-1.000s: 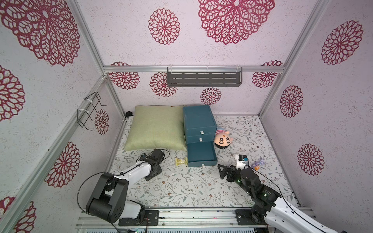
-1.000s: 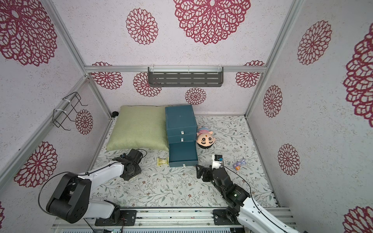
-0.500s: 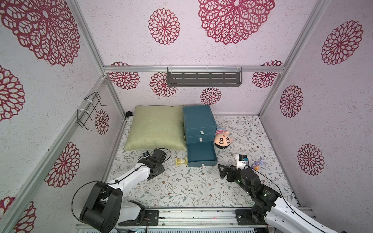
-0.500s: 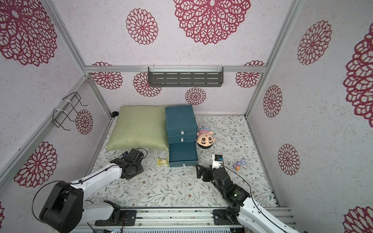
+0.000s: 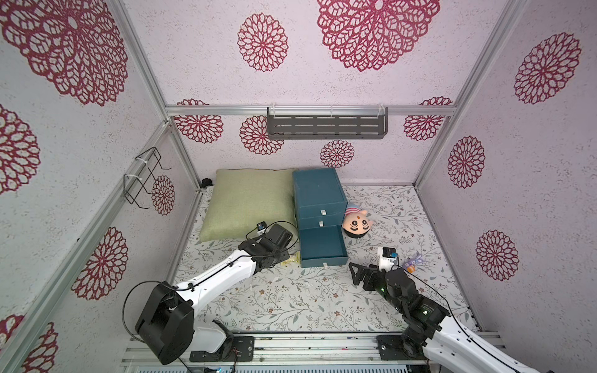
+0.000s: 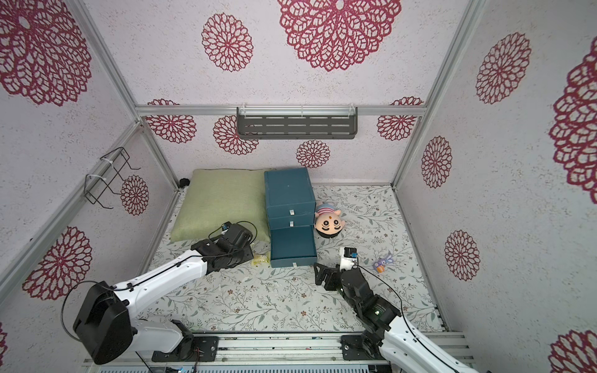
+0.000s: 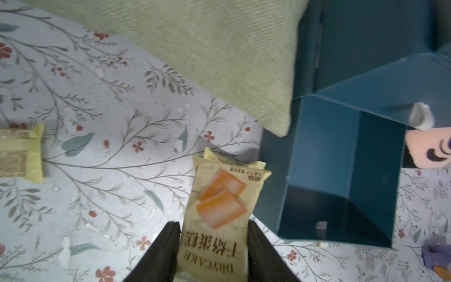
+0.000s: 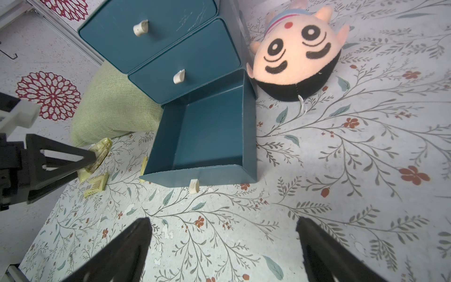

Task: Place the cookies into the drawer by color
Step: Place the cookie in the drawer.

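left gripper (image 7: 212, 223) is clamping a pale yellow, orange-pictured cookie packet (image 7: 219, 195)
beside a side wall of the open dark teal box drawer (image 7: 322, 151); right gripper (image 8: 223, 219) is hovering wide-jawed off its front edge.

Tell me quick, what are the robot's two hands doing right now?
Left gripper: closed on a pale yellow cookie packet with an orange picture.
Right gripper: open, holding nothing.

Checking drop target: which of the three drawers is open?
The bottom drawer: pulled out, inside showing; the middle drawer and top drawer above it are shut.
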